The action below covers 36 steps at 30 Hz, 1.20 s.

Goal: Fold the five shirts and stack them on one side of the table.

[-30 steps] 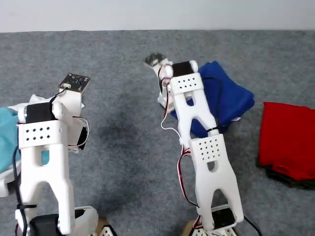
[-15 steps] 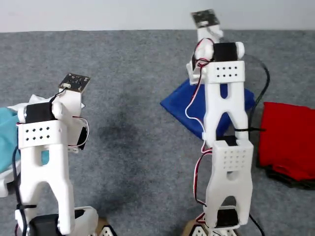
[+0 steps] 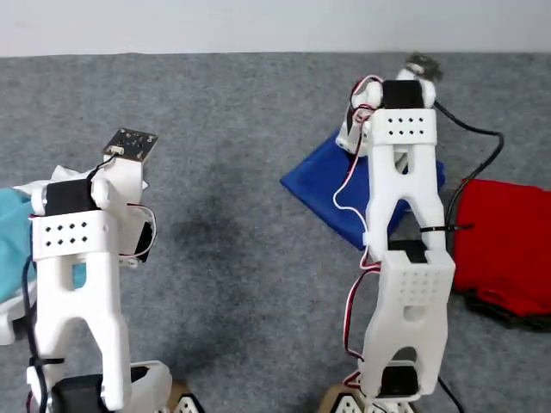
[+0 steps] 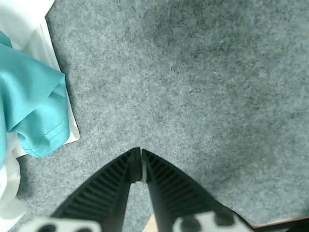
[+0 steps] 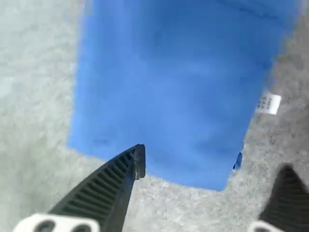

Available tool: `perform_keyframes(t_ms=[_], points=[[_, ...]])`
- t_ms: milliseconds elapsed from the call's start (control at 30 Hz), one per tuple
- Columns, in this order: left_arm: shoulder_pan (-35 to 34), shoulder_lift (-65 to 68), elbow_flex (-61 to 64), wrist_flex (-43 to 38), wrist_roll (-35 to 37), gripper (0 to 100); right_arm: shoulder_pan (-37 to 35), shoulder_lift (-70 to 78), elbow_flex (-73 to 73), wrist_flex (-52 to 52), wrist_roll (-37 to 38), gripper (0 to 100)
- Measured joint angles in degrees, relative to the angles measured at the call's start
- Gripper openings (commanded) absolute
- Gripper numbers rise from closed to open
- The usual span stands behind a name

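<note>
**Blue shirt under my wide-open right hand**

High view: the blue shirt (image 3: 320, 183) lies flat on the grey desk (image 3: 215, 112), partly under my right arm, with the folded red shirt (image 3: 504, 245) just beside it.

Left wrist view: my left hand (image 4: 141, 164) is closed on nothing. The teal shirt (image 4: 31, 104) sits off to one side on white cloth (image 4: 29, 19).

Right wrist view: my right hand (image 5: 212, 171) is spread wide above the blue shirt's edge. I'd judge the shirt light, limp and likely to bunch, so I'd pinch a corner or hem.
</note>
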Motion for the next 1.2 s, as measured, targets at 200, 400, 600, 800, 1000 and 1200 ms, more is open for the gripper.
perform_keyframes(t_ms=[200, 400, 600, 800, 1000, 1200], points=[[0.0, 0.0, 0.0, 0.0, 0.0, 1, 2.81, 7.82, 0.0, -3.25, -3.6, 44.6], [0.0, 0.0, 0.0, 0.0, 0.0, 1, 3.16, 15.65, 0.0, -11.16, -3.69, 43.7], [0.0, 0.0, 0.0, 0.0, 0.0, 1, 3.08, 19.78, -0.53, -14.07, -3.69, 17.3], [0.0, 0.0, 0.0, 0.0, 0.0, 1, 5.19, 19.6, -0.26, -13.19, 0.18, 3.4], [0.0, 0.0, 0.0, 0.0, 0.0, 1, 6.59, 19.25, -1.23, -8.7, 9.93, 0.9], [0.0, 0.0, 0.0, 0.0, 0.0, 1, 6.86, 16.26, -1.23, -0.62, 26.29, 0.9]])
